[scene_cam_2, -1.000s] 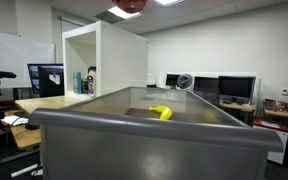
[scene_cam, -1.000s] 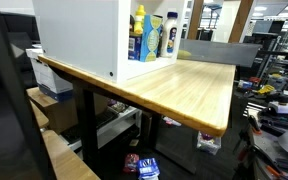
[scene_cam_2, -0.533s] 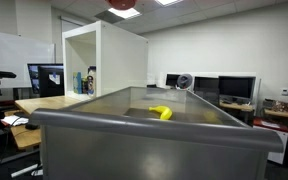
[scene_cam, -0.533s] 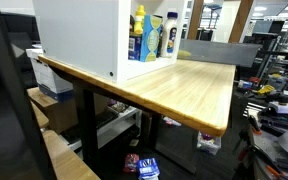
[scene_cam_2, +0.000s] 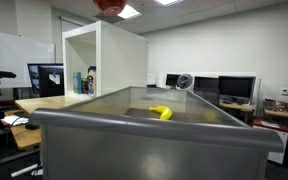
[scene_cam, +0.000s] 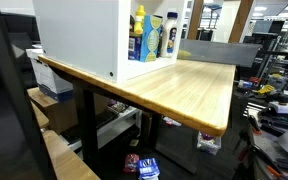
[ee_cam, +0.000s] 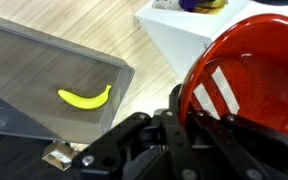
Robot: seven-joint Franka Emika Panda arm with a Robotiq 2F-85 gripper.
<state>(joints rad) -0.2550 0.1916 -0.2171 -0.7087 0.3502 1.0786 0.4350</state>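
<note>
Held high over the workspace, wrist camera looking straight down. My gripper [ee_cam: 184, 108] has its fingers closed on the rim of a red bowl [ee_cam: 249, 70], which fills the right side of the wrist view. In an exterior view only the bowl [scene_cam_2: 111, 5] shows, at the top edge of the frame, above the cabinet; the arm is out of sight.

Below: a clear-walled bin [ee_cam: 24, 70] with a banana [ee_cam: 84, 97] lying flat on its floor, well apart from the bowl. The white cabinet [ee_cam: 174, 40] stands beside the bin, its top under the bowl's near edge. Bottles [scene_cam: 139, 35] stand in its open side.

A strip of bare wooden table [ee_cam: 94, 30] runs between the bin's wall and the cabinet. More open tabletop [scene_cam: 184, 85] lies past the cabinet, out to the table's edge.
</note>
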